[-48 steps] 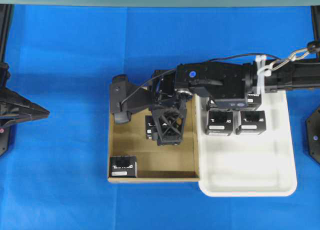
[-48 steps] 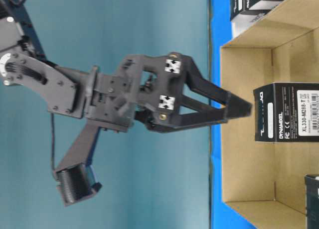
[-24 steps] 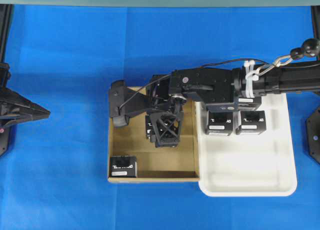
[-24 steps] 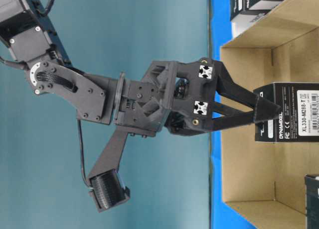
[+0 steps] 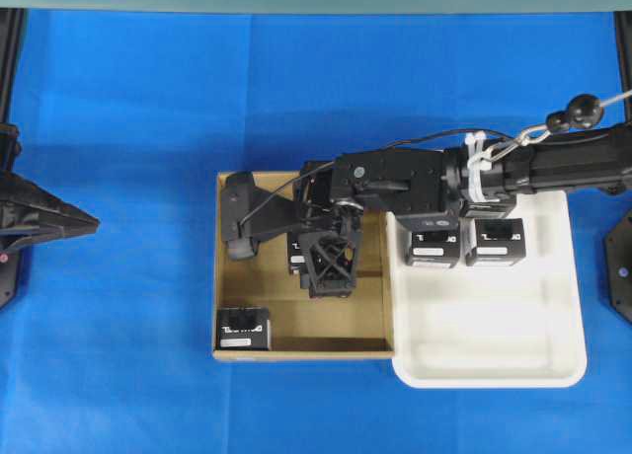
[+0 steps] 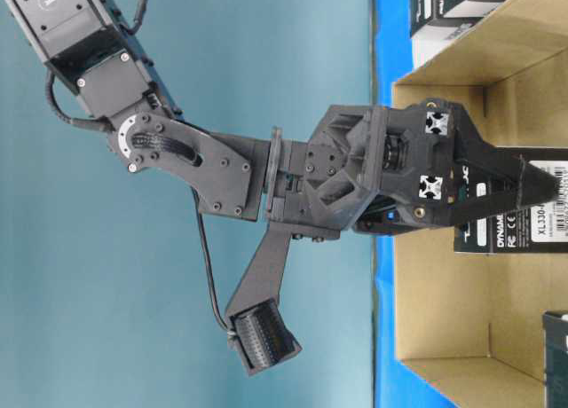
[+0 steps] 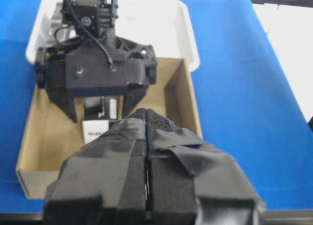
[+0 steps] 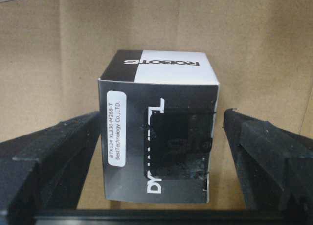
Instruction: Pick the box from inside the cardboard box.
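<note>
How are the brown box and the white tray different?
The cardboard box is brown with sharp square corners; the white tray has rounded corners. The cardboard box shows two small black boxes, one between the fingers of the right end effector and one in its near left corner; the white tray shows two side by side and at least one more behind them. Both are shallow, open-topped, and sit touching on the blue table.

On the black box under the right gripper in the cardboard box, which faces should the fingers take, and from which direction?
Take the box from above, on its two opposite upright side faces. It is squarish with flat, parallel sides, and stands away from the walls of the cardboard box, leaving room on both sides. The right gripper is open and straddling it, with gaps between each of the fingers and the box, so closing there probably seats squarely.
</note>
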